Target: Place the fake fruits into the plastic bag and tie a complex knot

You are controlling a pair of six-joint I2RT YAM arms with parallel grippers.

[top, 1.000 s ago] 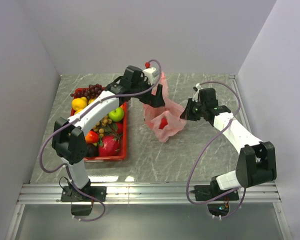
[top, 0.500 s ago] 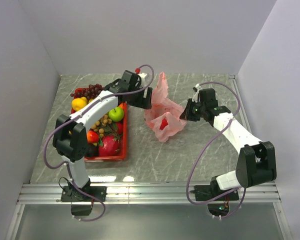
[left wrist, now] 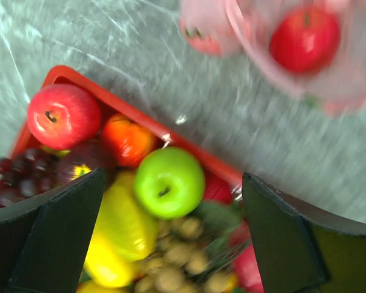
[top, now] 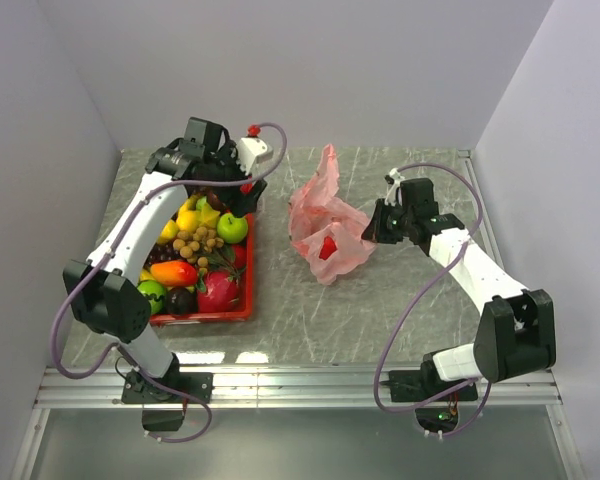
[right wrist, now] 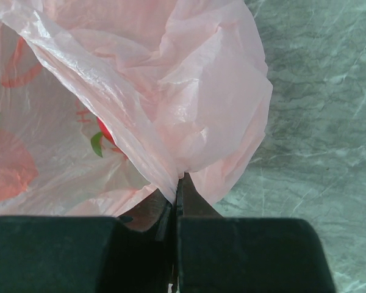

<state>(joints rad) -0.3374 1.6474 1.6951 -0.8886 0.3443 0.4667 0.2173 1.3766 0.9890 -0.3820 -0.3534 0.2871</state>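
The pink plastic bag (top: pixel 325 220) lies at the table's middle with a red apple (top: pixel 327 247) inside; the apple also shows blurred in the left wrist view (left wrist: pixel 304 39). My right gripper (top: pixel 375 222) is shut on the bag's right edge, pinching the film (right wrist: pixel 171 177). My left gripper (top: pixel 228 195) is open and empty above the far end of the red tray (top: pixel 205 318). Between its fingers I see a green apple (left wrist: pixel 169 182), a yellow lemon (left wrist: pixel 125 223) and tan berries (left wrist: pixel 177 268). A red apple (left wrist: pixel 63 116) and purple grapes (left wrist: pixel 9 183) lie at the tray's far side.
The tray (left wrist: pixel 67 76) holds several more fruits, including a mango (top: pixel 174 273) and a pink dragon fruit (top: pixel 218 292). Grey walls close in the table at left, back and right. The marble tabletop (top: pixel 320 320) lies between tray, bag and the arms' bases.
My left gripper has swung left from the bag's mouth to over the tray. The bag has settled. The right gripper has stayed shut on the bag.
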